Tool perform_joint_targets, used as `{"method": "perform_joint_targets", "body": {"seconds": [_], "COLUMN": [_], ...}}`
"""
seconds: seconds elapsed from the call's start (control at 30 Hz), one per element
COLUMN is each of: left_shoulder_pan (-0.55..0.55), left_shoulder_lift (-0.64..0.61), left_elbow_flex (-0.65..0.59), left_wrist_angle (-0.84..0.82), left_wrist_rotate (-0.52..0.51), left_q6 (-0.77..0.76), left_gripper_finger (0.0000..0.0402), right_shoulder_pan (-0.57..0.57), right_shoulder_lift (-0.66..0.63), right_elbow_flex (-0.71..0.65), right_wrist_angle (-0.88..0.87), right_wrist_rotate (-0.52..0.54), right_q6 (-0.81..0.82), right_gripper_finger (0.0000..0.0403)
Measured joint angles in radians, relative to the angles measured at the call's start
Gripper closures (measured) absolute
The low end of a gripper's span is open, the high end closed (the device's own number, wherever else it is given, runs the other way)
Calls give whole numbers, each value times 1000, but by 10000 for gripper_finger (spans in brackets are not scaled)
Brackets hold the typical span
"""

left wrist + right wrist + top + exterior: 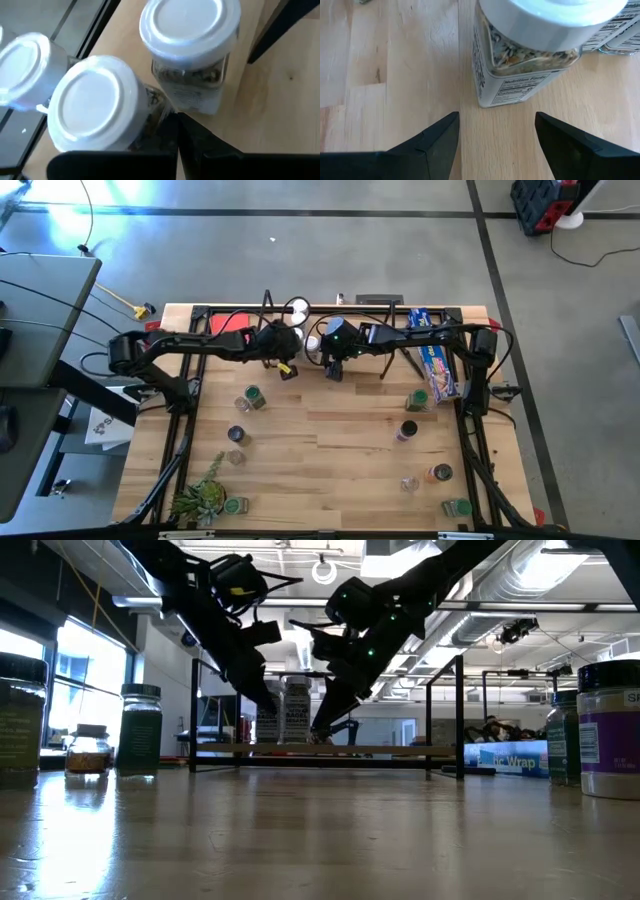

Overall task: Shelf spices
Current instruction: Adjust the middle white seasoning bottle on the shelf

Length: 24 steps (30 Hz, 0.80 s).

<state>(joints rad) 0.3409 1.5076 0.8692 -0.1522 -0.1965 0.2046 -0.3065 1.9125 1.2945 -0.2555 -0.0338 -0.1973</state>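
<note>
A: So, where are the two pincers?

B: Both are at the far side of the surface (330,440), over the shelf (330,750). The left pincer (285,368) has its fingers together and holds nothing. The right pincer (496,137) has its fingers apart, with a white-capped jar (530,50) standing upright on the wooden board just in front of them, not touched.

A: And the spices?

B: Four white-capped jars (187,55) stand close together on the shelf. Other jars (252,398) are spread over the near part of the surface, on the left and the right. A blue box (435,360) lies at the far right.
</note>
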Motion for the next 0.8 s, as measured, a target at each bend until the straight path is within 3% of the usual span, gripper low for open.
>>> {"method": "perform_joint_targets", "body": {"seconds": [0.4, 0.6, 0.8], "left_shoulder_pan": [-4, -40, 23], "left_shoulder_lift": [7, -44, -48], "left_elbow_flex": [0, 0, -2], "left_wrist_angle": [26, -132, -209], "left_wrist_rotate": [5, 0, -32], "left_q6": [41, -42, -123], "left_gripper_finger": [401, 401, 401], "right_shoulder_pan": [0, 0, 0], "right_shoulder_lift": [0, 0, 0], "right_elbow_flex": [0, 0, 0], "right_wrist_angle": [6, 7, 23], "right_wrist_rotate": [0, 0, 0], "right_q6": [17, 16, 14], "right_gripper_finger": [149, 149, 149]}}
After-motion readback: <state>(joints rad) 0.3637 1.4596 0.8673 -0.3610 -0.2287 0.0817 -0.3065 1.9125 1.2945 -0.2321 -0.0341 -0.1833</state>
